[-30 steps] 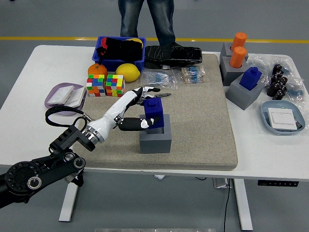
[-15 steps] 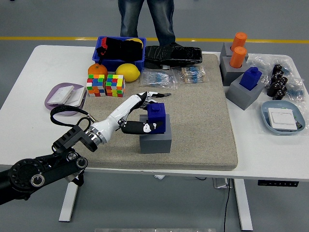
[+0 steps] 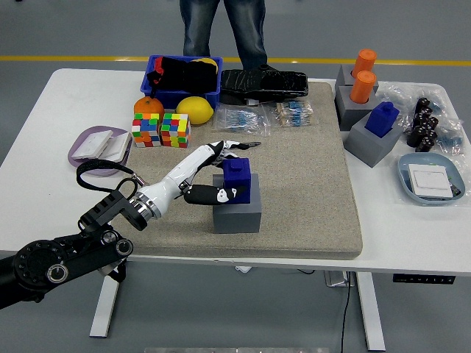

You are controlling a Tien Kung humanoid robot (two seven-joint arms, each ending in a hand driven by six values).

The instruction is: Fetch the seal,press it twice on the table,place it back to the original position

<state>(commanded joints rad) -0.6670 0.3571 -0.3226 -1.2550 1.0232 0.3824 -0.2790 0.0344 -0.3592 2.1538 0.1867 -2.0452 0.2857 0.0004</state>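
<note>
Left hand (image 3: pixel 218 173) fingers (image 3: pixel 237 145) clamped on blue seal (image 3: pixel 239 179), thumb at its front, seated in grey holder (image 3: pixel 237 212) below.

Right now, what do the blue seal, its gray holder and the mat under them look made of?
Blue seal: likely matte molded plastic, uniform colour, no glare. Gray holder: probably matte plastic or printed block, flat even gray. Mat: looks like felt or coarse fabric, speckled beige, fuzzy texture.
</note>
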